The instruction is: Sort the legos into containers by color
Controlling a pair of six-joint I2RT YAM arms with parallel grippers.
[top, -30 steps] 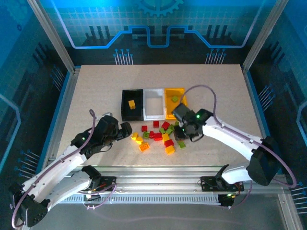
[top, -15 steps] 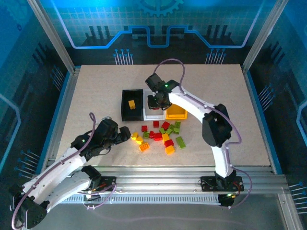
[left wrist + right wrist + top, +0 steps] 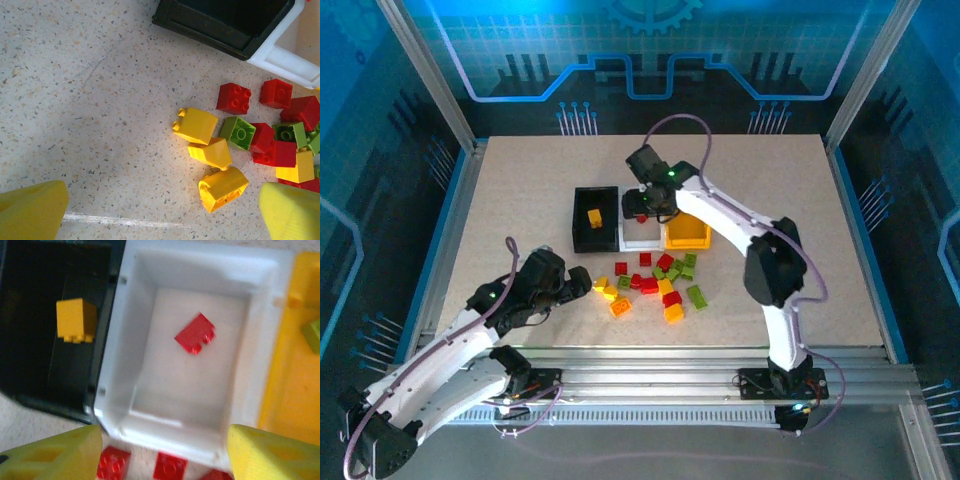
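The right fingers (image 3: 60,452) are standing parted, empty, over the white rectangular plastic bin (image 3: 127,325) at frame centre; a red plastic brick (image 3: 195,333) is lying inside; the left fingers (image 3: 30,210) are hovering wide open, framing yellow plastic bricks (image 3: 196,125) centre-right, presumably for pickup.

Glossy plastic legos (image 3: 202,125) – speckled matt table (image 3: 90,100) – smooth white bin (image 3: 190,360).

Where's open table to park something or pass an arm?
Free: the table left of the black bin, the strip behind the three bins, and the wide patch right of the yellow bin. Crowded: the brick pile in front of the bins, with the left gripper at its left edge. The right gripper hangs over the white bin.
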